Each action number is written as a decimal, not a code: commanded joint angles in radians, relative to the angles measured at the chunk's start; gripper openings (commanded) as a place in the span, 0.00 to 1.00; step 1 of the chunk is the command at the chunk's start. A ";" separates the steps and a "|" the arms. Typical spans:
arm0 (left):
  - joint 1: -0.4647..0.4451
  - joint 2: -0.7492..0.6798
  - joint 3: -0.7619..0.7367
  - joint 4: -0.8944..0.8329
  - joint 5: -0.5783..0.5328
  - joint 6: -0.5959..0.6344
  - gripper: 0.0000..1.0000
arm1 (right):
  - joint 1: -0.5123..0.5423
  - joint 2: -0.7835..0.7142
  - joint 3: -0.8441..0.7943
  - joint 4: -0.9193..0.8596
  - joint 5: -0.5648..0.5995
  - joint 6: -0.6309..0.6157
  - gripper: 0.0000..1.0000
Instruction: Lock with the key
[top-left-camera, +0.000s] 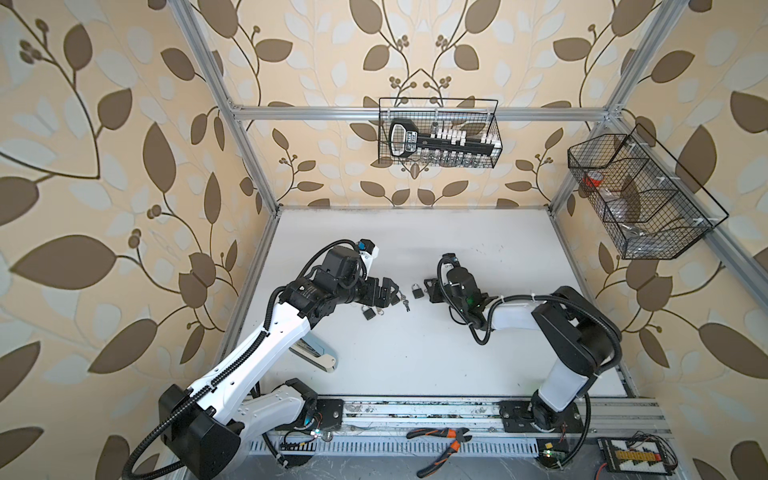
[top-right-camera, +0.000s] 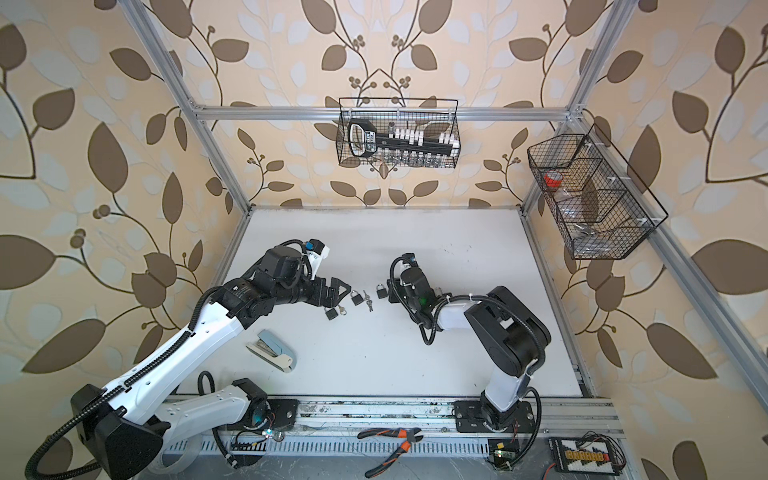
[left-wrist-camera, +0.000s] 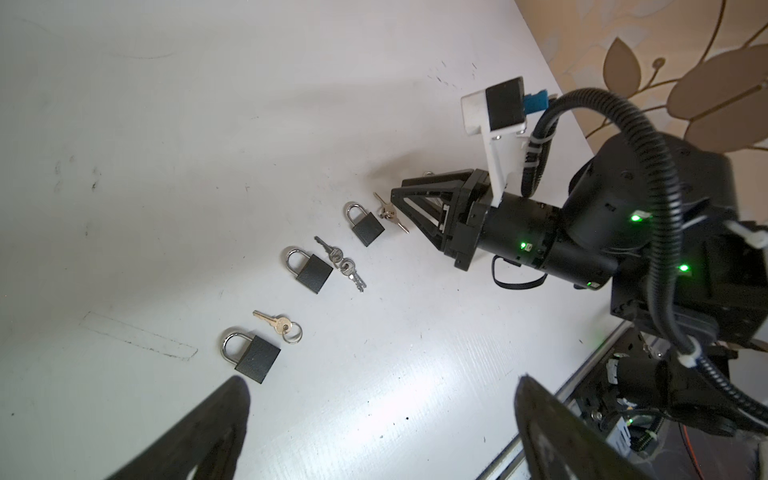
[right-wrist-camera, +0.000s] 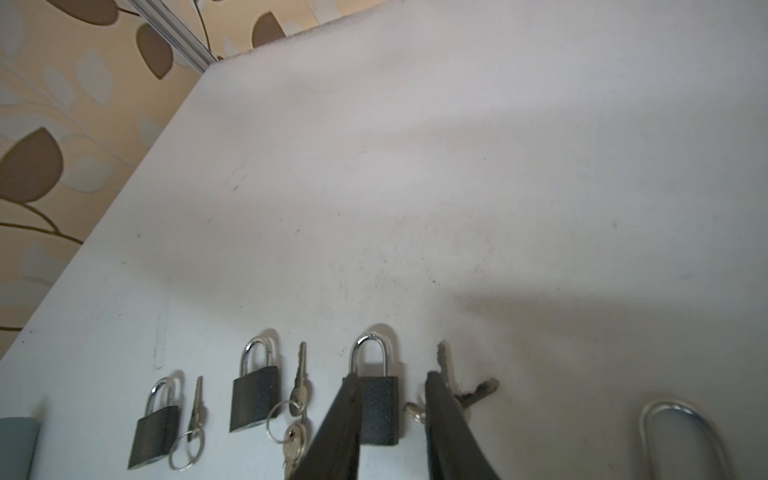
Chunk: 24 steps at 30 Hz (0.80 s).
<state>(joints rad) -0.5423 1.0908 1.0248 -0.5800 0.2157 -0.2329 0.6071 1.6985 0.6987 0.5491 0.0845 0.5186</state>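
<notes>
Right claw (right-wrist-camera: 392, 376) was a little apart, gripping nothing, with the black padlock (right-wrist-camera: 379, 411) on the surface (right-wrist-camera: 457, 166) just off its tips and the key (right-wrist-camera: 444, 357) beside one finger (right-wrist-camera: 440, 415). Further out, past two more padlocks (right-wrist-camera: 254, 401), left claw (left-wrist-camera: 382, 381) gaped wide.

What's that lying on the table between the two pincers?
A row of three black padlocks, keys beside each, runs from left pincer to right pincer; the left wrist view shows it best.
</notes>
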 joint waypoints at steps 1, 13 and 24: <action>-0.072 0.001 0.035 -0.017 -0.074 0.042 0.99 | -0.003 -0.116 -0.058 -0.082 0.046 -0.021 0.36; -0.208 0.070 -0.101 0.285 -0.008 -0.052 0.99 | -0.208 -0.388 -0.083 -0.609 0.050 -0.005 0.61; -0.196 0.099 -0.168 0.418 -0.030 -0.231 0.99 | -0.285 -0.261 0.028 -0.701 -0.088 -0.134 0.56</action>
<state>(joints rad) -0.7399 1.2152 0.8707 -0.2325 0.2001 -0.3981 0.3202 1.4265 0.6888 -0.1211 0.0555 0.4175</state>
